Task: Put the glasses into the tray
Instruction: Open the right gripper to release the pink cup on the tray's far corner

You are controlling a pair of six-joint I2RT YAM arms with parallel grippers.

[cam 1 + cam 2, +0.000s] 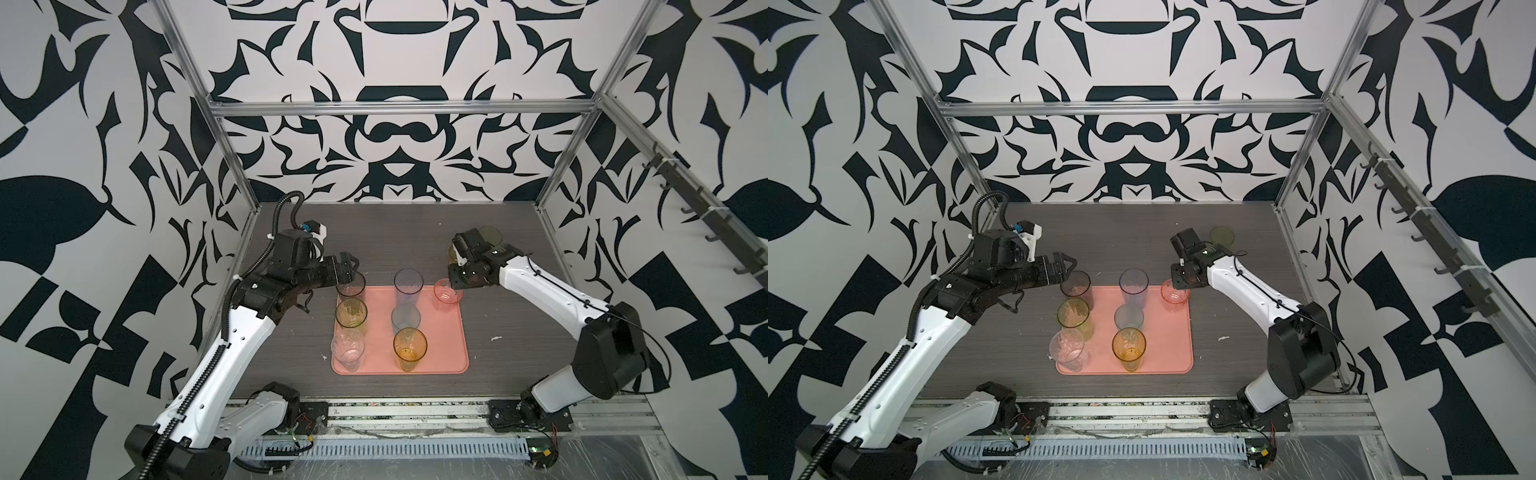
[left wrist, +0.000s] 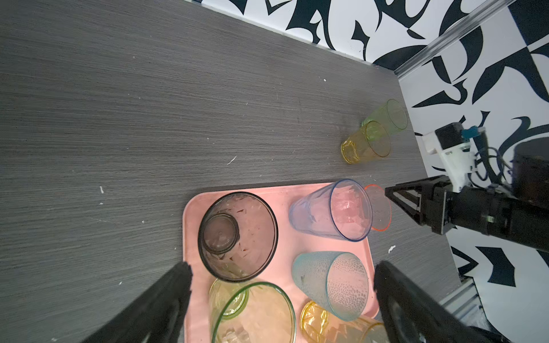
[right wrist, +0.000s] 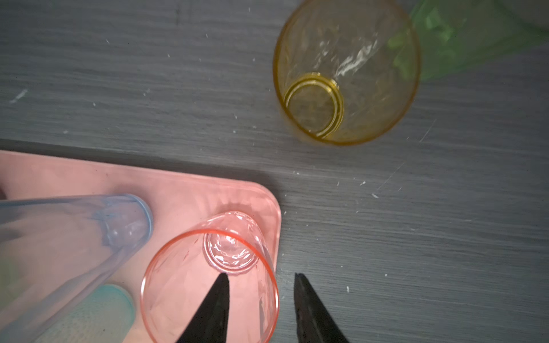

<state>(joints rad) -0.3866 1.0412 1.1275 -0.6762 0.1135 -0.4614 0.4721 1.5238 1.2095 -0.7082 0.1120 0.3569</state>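
The right pincer (image 3: 260, 276) straddles the wall of the pink glass (image 3: 178, 267), fingers parted and gripping nothing, so it stands free in a corner of the tray (image 3: 89, 178). The left pincer (image 2: 282, 264), spread wide and empty, hovers above the smoky glass (image 2: 237, 237). A yellow glass (image 3: 347, 74) and a green glass (image 3: 460, 35) wait on the tabletop (image 3: 416, 237).

White-shelled arms (image 1: 232, 353) with black joints (image 1: 611, 361) and cabling (image 1: 226, 309).

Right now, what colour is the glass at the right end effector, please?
Pink glass, right wrist view.

Robot lab test cell, aluminium frame (image 1: 399, 109), black-and-white patterned walls (image 1: 83, 124), left arm (image 1: 232, 345) and right arm (image 1: 536, 286) bolted to rail (image 1: 415, 409).
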